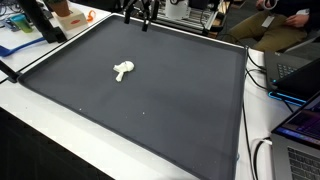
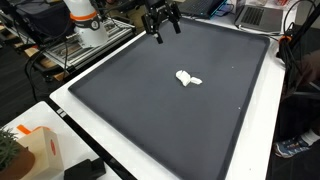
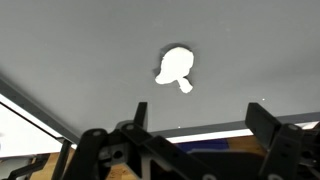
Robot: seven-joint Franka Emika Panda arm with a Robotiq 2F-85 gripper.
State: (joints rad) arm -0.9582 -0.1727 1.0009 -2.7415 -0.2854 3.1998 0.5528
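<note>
The hand (image 2: pixel 166 30) hung wide open, empty; the white object (image 2: pixel 188 78) looked light and stiff, best pinched across its stem.

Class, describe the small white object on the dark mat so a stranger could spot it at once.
A big dark mat covers most of the white table. Near its middle lies a small white object, a rounded lump with a stub. It alone is pale against the dark.

Small white object (image 1: pixel 122 70) lies flat on dark mat (image 1: pixel 150 110).
Rounded body, short stub pointing to five o'clock in the wrist view.
</note>
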